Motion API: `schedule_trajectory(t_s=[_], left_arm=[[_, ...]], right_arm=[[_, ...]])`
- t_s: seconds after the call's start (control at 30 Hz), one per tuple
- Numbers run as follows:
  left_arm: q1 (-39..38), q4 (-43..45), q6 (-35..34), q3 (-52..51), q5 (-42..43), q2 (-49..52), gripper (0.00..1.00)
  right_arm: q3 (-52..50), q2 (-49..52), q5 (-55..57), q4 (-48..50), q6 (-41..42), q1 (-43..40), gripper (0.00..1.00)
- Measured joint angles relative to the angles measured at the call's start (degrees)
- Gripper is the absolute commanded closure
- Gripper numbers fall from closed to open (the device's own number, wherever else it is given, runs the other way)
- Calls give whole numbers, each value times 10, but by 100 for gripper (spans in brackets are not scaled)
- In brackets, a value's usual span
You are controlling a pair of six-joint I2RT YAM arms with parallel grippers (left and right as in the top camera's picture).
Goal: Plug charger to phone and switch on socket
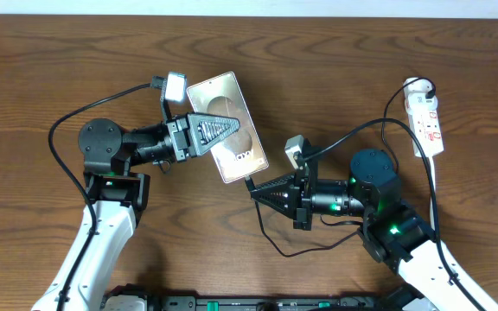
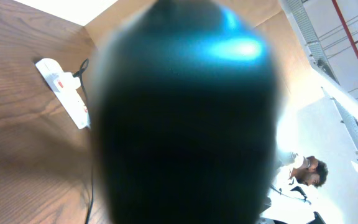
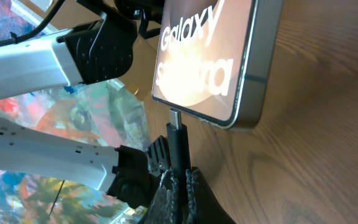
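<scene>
Clamping charger (image 3: 177, 140) with right gripper (image 3: 178, 180), tip at phone (image 3: 210, 56) port; pinching phone with left gripper (image 1: 232, 130). Could bend tip or twist phone loose if pushed askew. Leaves socket (image 1: 428, 121) well apart, far right.

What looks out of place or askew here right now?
The phone is diagonal above the table, held by the left claw. The left wrist view has a dark blur in the middle. Nothing looks spilled or damaged.
</scene>
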Motion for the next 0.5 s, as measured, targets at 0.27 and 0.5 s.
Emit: schedule_trajectory(t_s=[0.27, 0.5], left_arm=[[0, 0, 2, 0, 0, 0, 93], [0, 0, 2, 0, 2, 0, 92]], right_arm=[[0, 0, 0, -3, 0, 0, 99], [0, 0, 5, -14, 0, 0, 99]])
